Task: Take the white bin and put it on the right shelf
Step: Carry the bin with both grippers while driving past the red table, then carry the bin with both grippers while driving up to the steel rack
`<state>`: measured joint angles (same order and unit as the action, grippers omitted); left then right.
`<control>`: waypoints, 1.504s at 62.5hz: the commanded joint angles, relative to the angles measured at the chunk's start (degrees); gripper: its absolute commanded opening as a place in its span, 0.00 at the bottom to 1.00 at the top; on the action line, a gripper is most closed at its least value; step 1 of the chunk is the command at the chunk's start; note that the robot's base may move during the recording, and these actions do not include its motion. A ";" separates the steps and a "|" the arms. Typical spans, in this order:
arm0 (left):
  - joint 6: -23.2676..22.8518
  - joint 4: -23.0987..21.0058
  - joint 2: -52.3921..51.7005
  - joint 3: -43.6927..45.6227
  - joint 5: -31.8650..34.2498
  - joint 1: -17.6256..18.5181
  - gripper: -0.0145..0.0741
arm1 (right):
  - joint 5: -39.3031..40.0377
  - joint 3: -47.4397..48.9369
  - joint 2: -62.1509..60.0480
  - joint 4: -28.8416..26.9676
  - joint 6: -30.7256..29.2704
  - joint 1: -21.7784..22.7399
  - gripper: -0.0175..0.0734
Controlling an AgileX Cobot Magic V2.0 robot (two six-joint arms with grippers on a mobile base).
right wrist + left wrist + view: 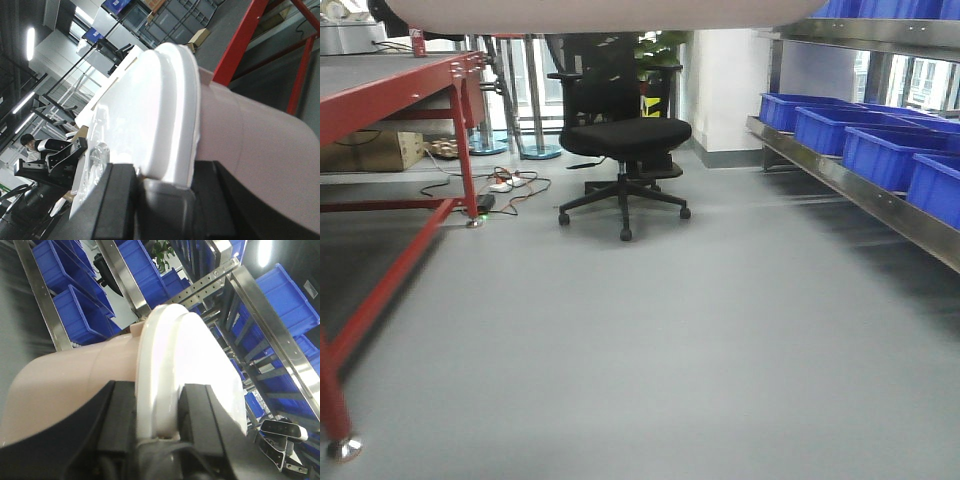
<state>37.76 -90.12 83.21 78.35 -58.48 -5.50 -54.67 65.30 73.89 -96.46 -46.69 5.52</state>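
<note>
Grey floor (670,330) lies open ahead, with a red table (390,95) to one side, an office chair (620,135) in the middle and the right shelf (860,195), lined with blue crates (880,155), to the other.

Step in hand: carry. The white bin (100,375) hangs off the floor between your two arms; its underside (600,15) fills the top edge of the front view.

Left gripper (157,407): fingers (117,415) are clamped on the overhanging lid rim, one on each face, with racks of crates beyond the fingertips.

Right gripper (167,195): fingers (120,200) likewise pinch the rim at the opposite end of the white bin (260,135), and the table legs lie beyond them.

Both wrists are turned so that the jaws bite edge-on across the rim.

Next move, as a judgement: swing toward the shelf, keep both grips level and matched, and choose a tier gap between crates before lowering.
</note>
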 commanded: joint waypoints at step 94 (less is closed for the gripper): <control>1.68 -1.00 -2.53 1.67 -16.31 2.62 0.02 | -9.89 2.83 -2.45 -12.37 -0.47 -1.72 0.32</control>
<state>37.76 -90.00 83.21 78.35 -58.61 -5.50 -54.40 65.30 73.89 -96.77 -46.69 5.52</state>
